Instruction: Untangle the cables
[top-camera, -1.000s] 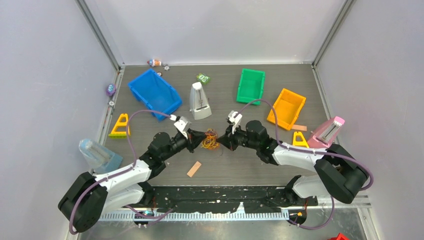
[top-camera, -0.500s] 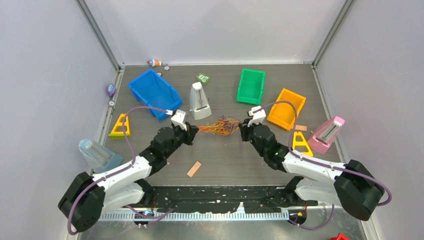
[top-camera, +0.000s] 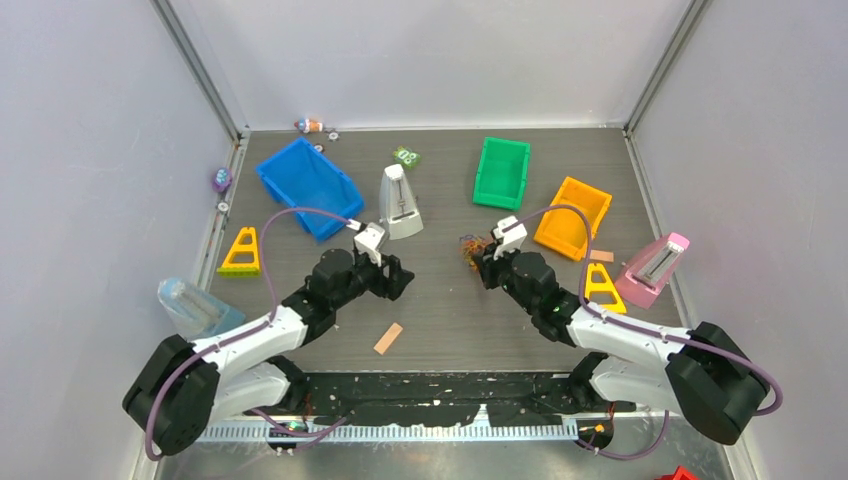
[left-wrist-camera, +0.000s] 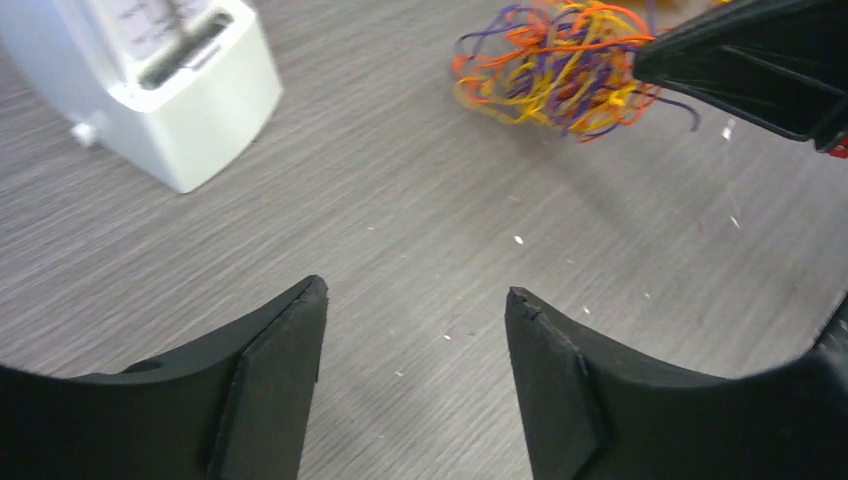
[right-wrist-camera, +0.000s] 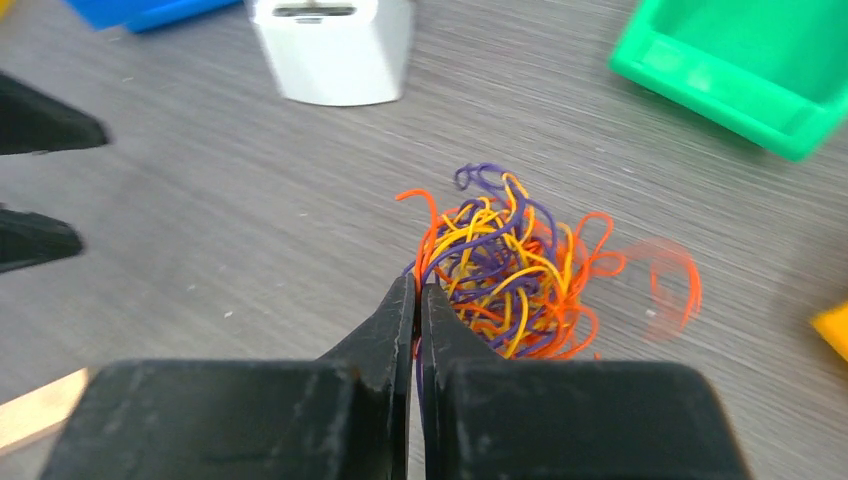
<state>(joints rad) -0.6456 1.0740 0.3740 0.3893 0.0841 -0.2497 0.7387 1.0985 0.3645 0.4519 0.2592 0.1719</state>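
The cables (top-camera: 469, 246) are a small tangled ball of thin orange, yellow and purple strands held above the grey table. My right gripper (right-wrist-camera: 415, 291) is shut on strands at the near edge of the cables (right-wrist-camera: 510, 262), and one orange loop blurs out to the right. My left gripper (left-wrist-camera: 415, 300) is open over bare table with nothing between its fingers. From it, the cables (left-wrist-camera: 556, 70) lie ahead and to the right, with the right gripper's black fingers (left-wrist-camera: 760, 60) on them. In the top view the left gripper (top-camera: 400, 278) is well left of the right gripper (top-camera: 479, 260).
A white metronome (top-camera: 399, 203) stands just behind the left gripper. A blue bin (top-camera: 308, 185), green bin (top-camera: 501, 170) and orange bin (top-camera: 572, 215) line the back. A pink metronome (top-camera: 655, 268), yellow triangles (top-camera: 241, 252) (top-camera: 600, 282) and a wooden strip (top-camera: 387, 338) lie around.
The left gripper has opened and let go of the cables. The bundle, stretched between both grippers half a second ago, has sprung back into a ball at the right gripper.
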